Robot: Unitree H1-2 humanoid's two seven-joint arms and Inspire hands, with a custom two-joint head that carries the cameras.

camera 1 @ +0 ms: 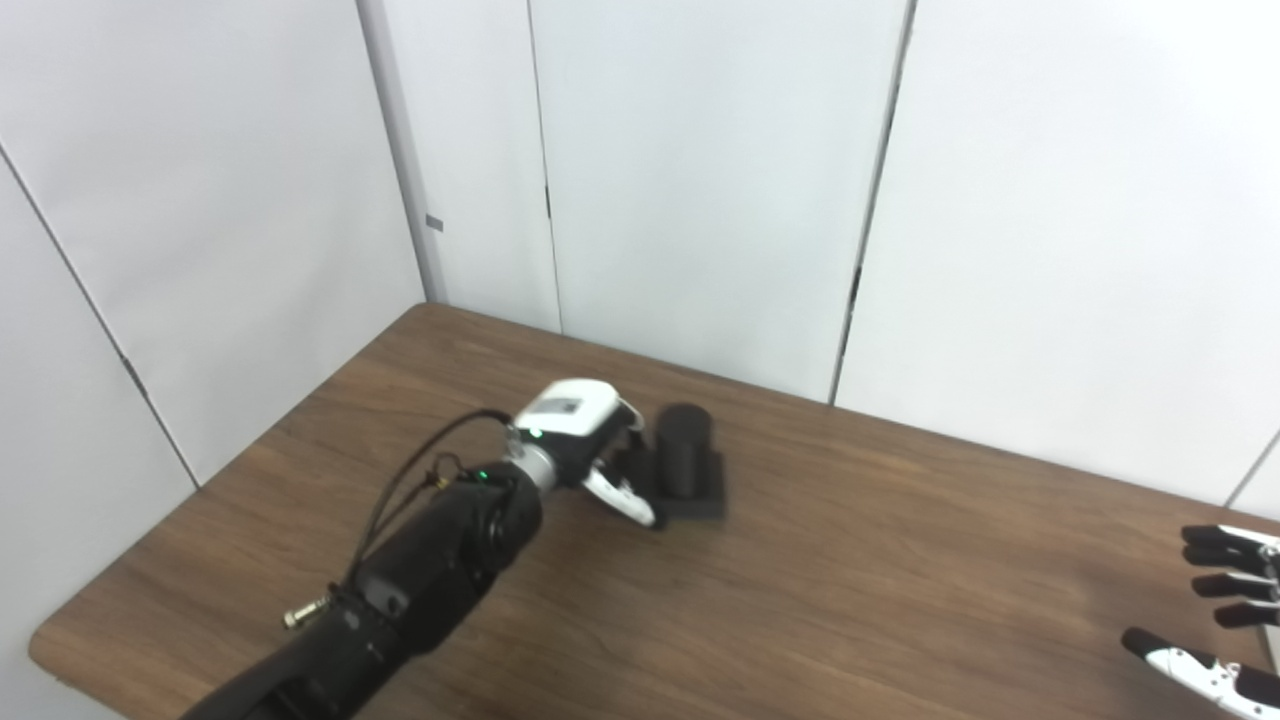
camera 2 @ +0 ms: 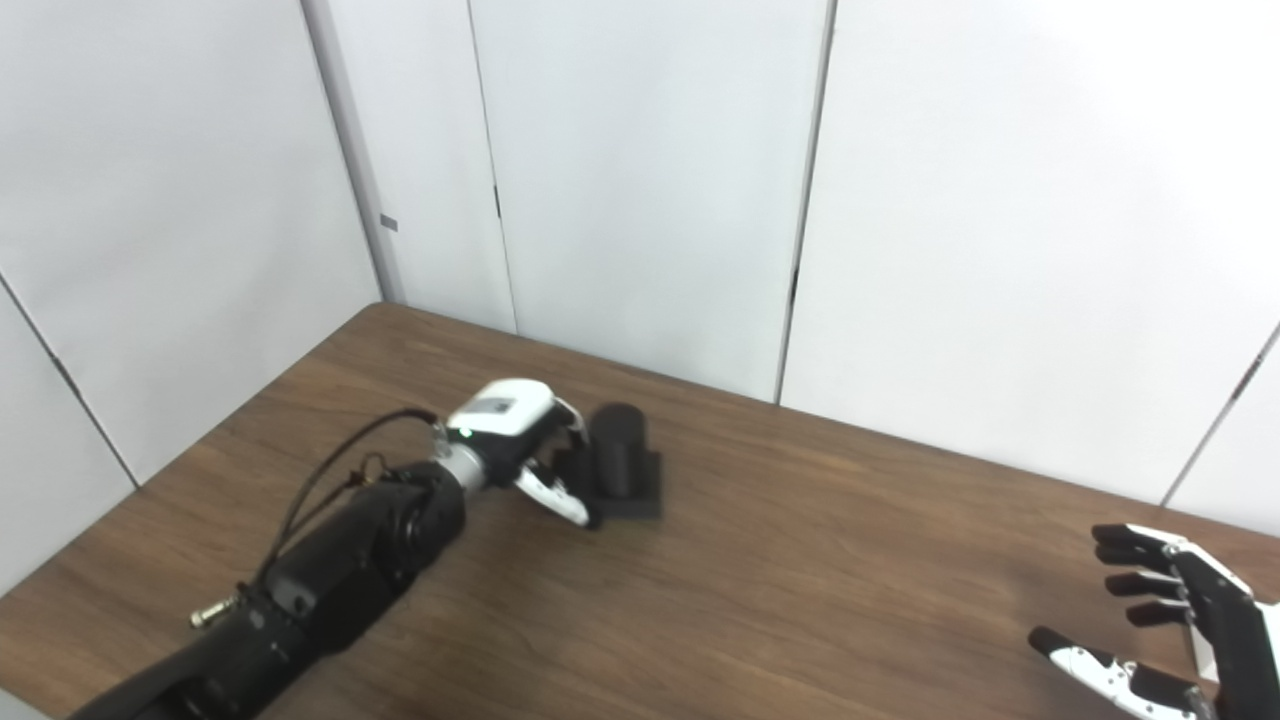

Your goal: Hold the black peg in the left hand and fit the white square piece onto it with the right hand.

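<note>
A brown wood-grain table point(camera 1: 850, 580) with a rounded near-left corner stands against white wall panels. Directly on it sits a black upright cylindrical peg on a flat black square base point(camera 1: 690, 470), just beyond the left hand's fingers point(camera 2: 560, 500), which seem to touch the base, though blur hides the contact. The right hand's fingers point(camera 2: 1135, 560) hover well apart from it.

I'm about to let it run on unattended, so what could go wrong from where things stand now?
The left hand is at the black peg, which still rests on the table; whether it is gripped is unclear, so a lift might tip or drop it. The white square piece is not in view, and the open right hand waits empty, so the fit may stall.
</note>
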